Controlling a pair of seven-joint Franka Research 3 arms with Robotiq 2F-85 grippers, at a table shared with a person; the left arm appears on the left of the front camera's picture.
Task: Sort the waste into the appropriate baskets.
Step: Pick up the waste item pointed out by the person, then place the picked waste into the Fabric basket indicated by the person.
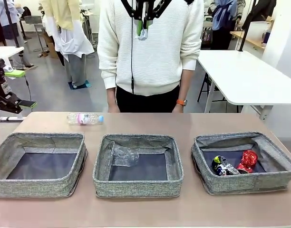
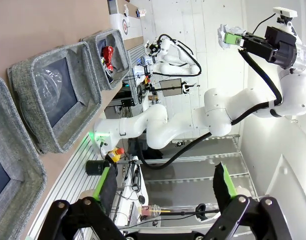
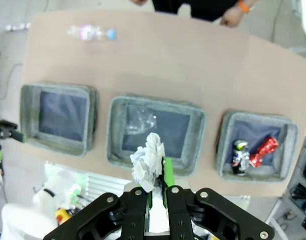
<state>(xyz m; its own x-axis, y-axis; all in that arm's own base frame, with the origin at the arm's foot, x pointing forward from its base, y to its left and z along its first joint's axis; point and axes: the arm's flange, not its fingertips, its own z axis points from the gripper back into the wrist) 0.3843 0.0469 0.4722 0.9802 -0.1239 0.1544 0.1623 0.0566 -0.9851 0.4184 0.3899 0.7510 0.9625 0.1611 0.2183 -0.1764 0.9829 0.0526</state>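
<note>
At the right gripper (image 3: 155, 192): clamped tight on the white paper wad (image 3: 149, 159), hanging high above the table (image 1: 193, 124) and pointing straight down. Looks past the wad onto the near rim of the middle basket (image 3: 158, 102), roughly over that basket's left half.

In that basket already: crumpled clear plastic (image 1: 122, 154). In the right basket (image 1: 240, 137): a dark printed can (image 1: 222, 165) and a crushed red can (image 1: 248, 160), touching side by side. Nothing in the left basket (image 1: 41, 137), so probably the place for paper.

Calls, then, for a shift toward the robot's left, one basket over, followed by a plain release. Matters little how the wad's ragged length, upright along the fingers, is turned, given so wide a mouth. Could drift on a drop from this height, so better to lower first.

As for the left gripper (image 1: 22, 89): spread wide, holding nothing, raised off the table's left end. Sits nearer than the right one to the clear bottle (image 1: 84, 118), which lies on its side beyond the left basket, long axis across the table, blue cap toward the robot's right.
</note>
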